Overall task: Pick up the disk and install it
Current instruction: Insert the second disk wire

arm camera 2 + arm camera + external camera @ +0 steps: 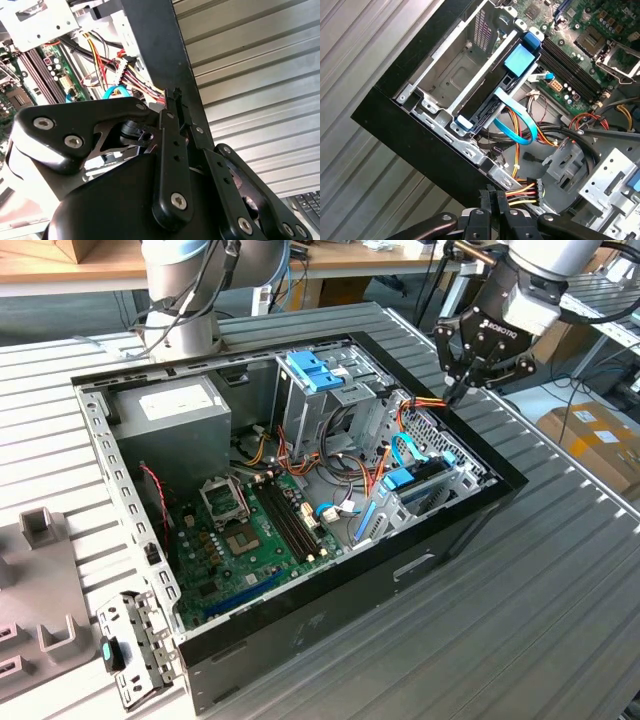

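We see the black gripper (452,397) with fingers (492,210) clenched on the power cables over the open black computer case's (330,612) rim; the blue-railed grey disk (492,95) seems seated in its bay.

The gripper (175,107) is cut off by the lower edge in both wrist views, and its body blocks much of the computer case (150,45) interior in the second wrist view. In the exterior view, the arm above the gripper (462,390) is cropped at 1 o'clock. The disk (490,90) is seen edge-on in its bay, its label hidden.
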